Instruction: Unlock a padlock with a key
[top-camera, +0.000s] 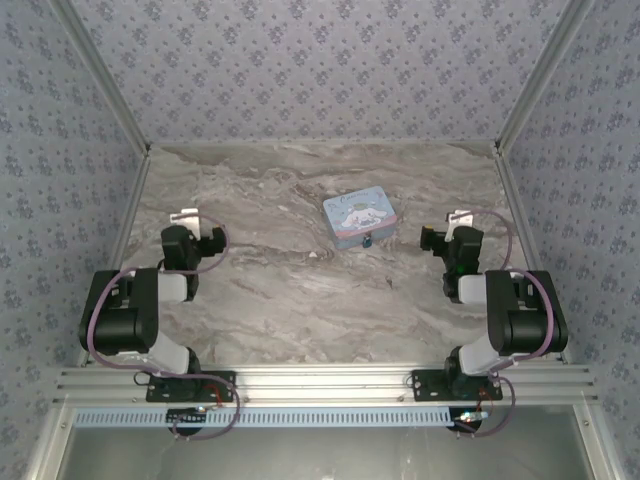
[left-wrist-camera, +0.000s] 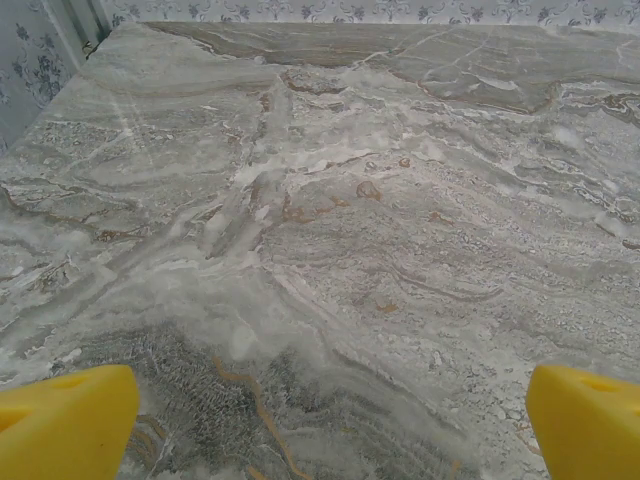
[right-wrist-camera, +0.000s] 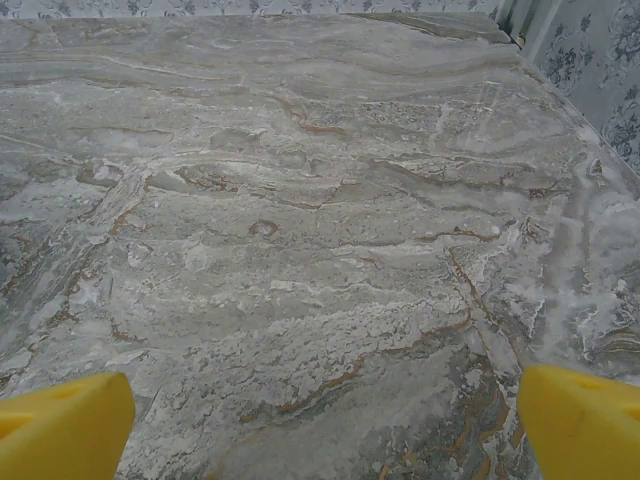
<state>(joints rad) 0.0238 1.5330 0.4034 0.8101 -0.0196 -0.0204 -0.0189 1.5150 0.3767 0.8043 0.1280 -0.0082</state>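
Observation:
A light-blue tin (top-camera: 359, 218) with a cartoon lid lies on the marble table, right of centre. A tiny dark padlock (top-camera: 368, 241) hangs at its near edge, too small to make out in detail. A small pale speck (top-camera: 318, 255) lies left of the tin; I cannot tell whether it is the key. My left gripper (top-camera: 200, 228) hovers at the left side, open, its yellow fingertips (left-wrist-camera: 65, 420) wide apart over bare marble. My right gripper (top-camera: 445, 228) is at the right side, also open, with yellow fingertips (right-wrist-camera: 580, 420) spread and nothing between them.
Patterned walls with aluminium posts (top-camera: 515, 100) enclose the table on three sides. The marble table (top-camera: 300, 300) stretches between the two arms. An aluminium rail (top-camera: 320, 378) runs along the near edge, where both arm bases sit.

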